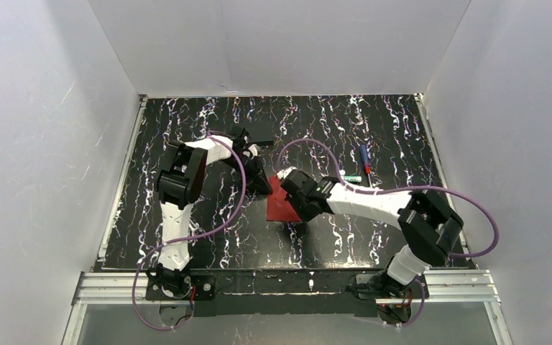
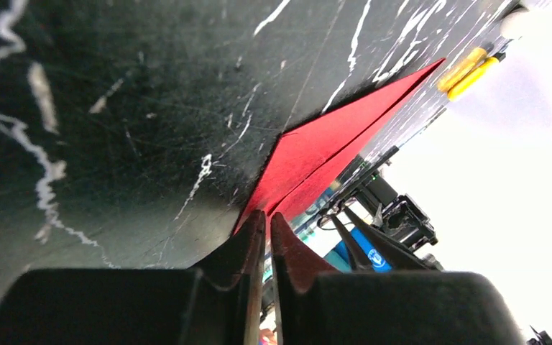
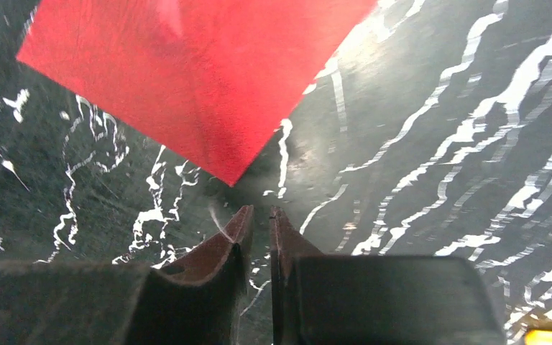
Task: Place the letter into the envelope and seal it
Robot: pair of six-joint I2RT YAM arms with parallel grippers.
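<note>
The red envelope [image 1: 280,207] lies flat on the black marbled table between my two arms. In the left wrist view the envelope [image 2: 316,151] shows two red layers that run down to my left gripper [image 2: 267,215], whose jaws are pressed together on its corner. From above, the left gripper [image 1: 262,185] sits at the envelope's upper left edge. My right gripper [image 3: 260,212] hovers just off a pointed corner of the envelope [image 3: 187,72], its jaws a narrow slit apart with only table showing between them. In the top view the right gripper [image 1: 298,212] is over the envelope's right side. The letter is hidden.
A small black block [image 1: 262,131] lies at the back of the table. A red-and-blue tool [image 1: 364,158] and a green marker [image 1: 352,177] lie to the right of the envelope. White walls enclose the table [image 1: 374,237] on three sides.
</note>
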